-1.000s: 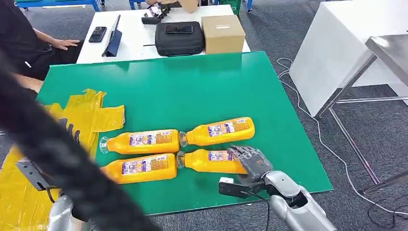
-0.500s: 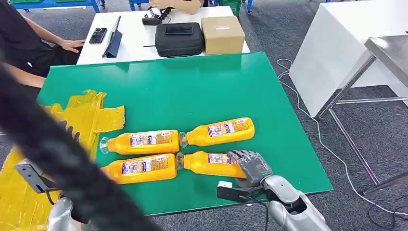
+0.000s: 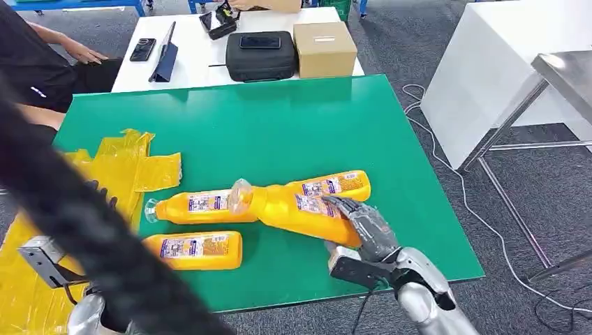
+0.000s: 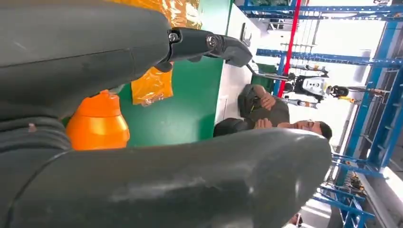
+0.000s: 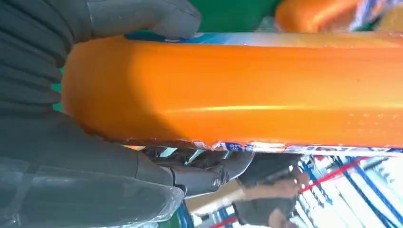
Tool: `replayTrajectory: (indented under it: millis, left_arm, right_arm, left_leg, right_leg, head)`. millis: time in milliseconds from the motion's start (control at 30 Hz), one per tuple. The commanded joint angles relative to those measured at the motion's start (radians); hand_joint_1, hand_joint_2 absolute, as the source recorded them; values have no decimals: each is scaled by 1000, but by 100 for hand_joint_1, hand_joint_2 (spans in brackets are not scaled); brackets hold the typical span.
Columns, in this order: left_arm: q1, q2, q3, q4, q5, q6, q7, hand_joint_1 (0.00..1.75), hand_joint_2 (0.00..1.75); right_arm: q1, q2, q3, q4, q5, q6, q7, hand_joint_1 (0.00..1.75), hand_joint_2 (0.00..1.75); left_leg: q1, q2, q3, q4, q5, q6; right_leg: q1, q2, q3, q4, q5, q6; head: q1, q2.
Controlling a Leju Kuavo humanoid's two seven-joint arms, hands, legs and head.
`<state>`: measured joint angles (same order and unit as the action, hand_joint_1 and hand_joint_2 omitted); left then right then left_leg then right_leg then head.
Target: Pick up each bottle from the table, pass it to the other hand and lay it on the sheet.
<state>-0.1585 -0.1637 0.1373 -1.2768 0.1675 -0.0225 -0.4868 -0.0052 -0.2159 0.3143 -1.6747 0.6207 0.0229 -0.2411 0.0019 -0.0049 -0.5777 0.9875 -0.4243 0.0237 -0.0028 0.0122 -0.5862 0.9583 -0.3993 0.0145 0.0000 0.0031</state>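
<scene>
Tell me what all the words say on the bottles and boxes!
None can be read.
Held bottle label: too blurred.
Bottle behind it label: too small.
Left bottle label: too small.
Near bottle label: too small.
Cardboard box sticker: too small.
Black case: no words visible.

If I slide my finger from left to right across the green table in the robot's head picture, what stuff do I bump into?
Yellow plastic sheet → bottle lying nearest the robot → lifted bottle → right hand holding that bottle.
</scene>
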Motion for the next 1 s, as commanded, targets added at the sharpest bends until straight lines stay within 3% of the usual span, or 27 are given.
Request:
replayTrajectory:
  millis: [33, 133, 200, 233, 500, 567, 667, 767, 1000]
  left_arm:
    - [-10, 4, 11, 10, -4, -2, 8, 0, 0]
    - [-14, 1, -10, 5, -4, -28, 36, 0, 0]
    - [-39, -12, -42, 9, 20, -71, 60, 0, 0]
    - [-50, -15, -55, 13, 20, -73, 66, 0, 175]
    - [-125, -13, -144, 91, 15, -41, 91, 0, 175]
    - [-152, -27, -175, 105, 29, -49, 102, 0, 175]
    - [-223, -43, -223, 175, 66, -64, 125, 0, 175]
    - [-237, -53, -233, 183, 103, -89, 133, 0, 175]
    - [-245, -47, -267, 174, 198, -146, 160, 0, 175]
  right_arm:
    - [-16, 33, -38, -22, -2, 2, -9, 175, 175]
    - [-92, 83, -64, -47, -81, -43, -54, 175, 175]
    - [-222, 119, -52, -23, -81, -43, -8, 175, 175]
    - [-260, 130, -45, -1, -85, -38, 6, 175, 175]
    - [-527, 222, 31, 414, -97, -111, 57, 175, 175]
    - [-606, 270, 50, 549, -84, -171, 67, 175, 175]
    - [-789, 412, 70, 841, -63, -230, 86, 175, 175]
    - [-827, 482, 109, 929, -21, -234, 112, 175, 175]
    - [-825, 552, 164, 1069, 22, -252, 101, 175, 175]
  left_leg:
    - [0, 2, 4, -1, -2, -1]
    - [0, 2, 1, 0, -1, -1]
    - [-1, 4, -1, 1, -1, -1]
    - [-1, 6, 0, 2, -3, -2]
    - [0, 5, 0, 0, 2, -2]
    - [0, 5, 0, 0, 2, -2]
    - [0, 9, 1, 1, 2, -2]
    - [0, 11, 1, 1, 2, -3]
    - [1, 3, 1, -1, 3, -3]
  right_leg:
    - [0, 0, 3, -1, -2, 0]
    - [0, 1, 0, 0, -1, 0]
    - [-1, 3, -2, 1, -1, 0]
    - [-1, 4, -2, 3, -1, 0]
    - [0, 5, -2, 0, 2, 0]
    - [0, 4, -1, 0, 2, 0]
    - [0, 7, -2, 2, 1, 0]
    - [0, 9, -2, 3, 3, -1]
    - [1, 2, -2, 1, 2, -3]
  head:
    - [0, 0]
    - [0, 0]
    - [0, 0]
    - [0, 0]
    - [0, 0]
    - [0, 0]
    - [0, 0]
    - [0, 0]
    - [0, 0]
